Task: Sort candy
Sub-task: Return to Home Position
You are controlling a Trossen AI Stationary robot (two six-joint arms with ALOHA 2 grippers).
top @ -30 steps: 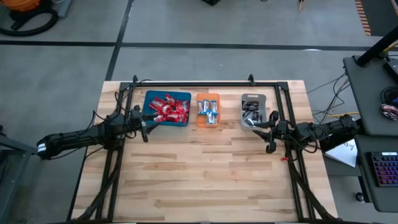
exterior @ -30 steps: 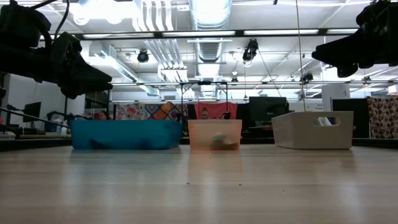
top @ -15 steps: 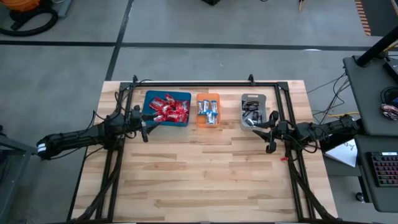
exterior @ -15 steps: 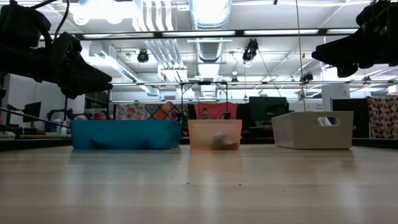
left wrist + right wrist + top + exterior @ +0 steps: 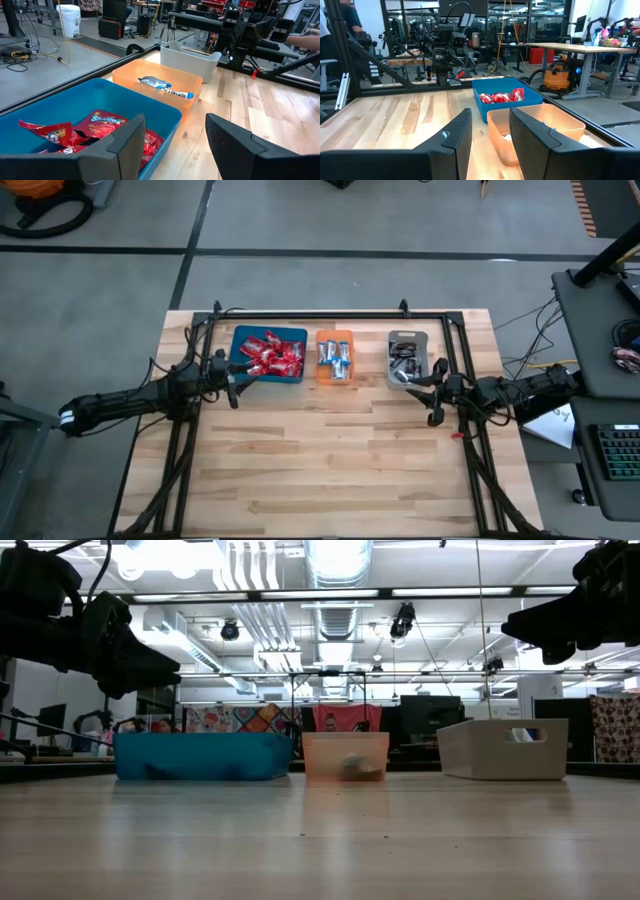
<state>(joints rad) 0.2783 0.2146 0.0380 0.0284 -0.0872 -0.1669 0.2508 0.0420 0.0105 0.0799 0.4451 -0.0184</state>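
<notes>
Holding still: neither arm has shifted over the last second, so the sorting looks finished.

High view: left hand (image 5: 238, 383) hangs by the blue tray (image 5: 240, 332), right hand (image 5: 428, 395) by the grey tray (image 5: 408, 334). Trays line the worktop (image 5: 330, 460) far edge. Red candy (image 5: 272, 358) is in blue, blue-and-white candy (image 5: 335, 360) in the orange tray (image 5: 335, 334), dark candy (image 5: 404, 362) in grey.

Low view: pale wood planks, workshop with ceiling lights (image 5: 330, 590) behind.

Wrist views: both hands spread apart, empty.

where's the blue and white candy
In the high view, the blue-and-white candy lies in the orange tray, the middle one in a row of three, between the blue tray on the left and the grey tray on the right.
</notes>
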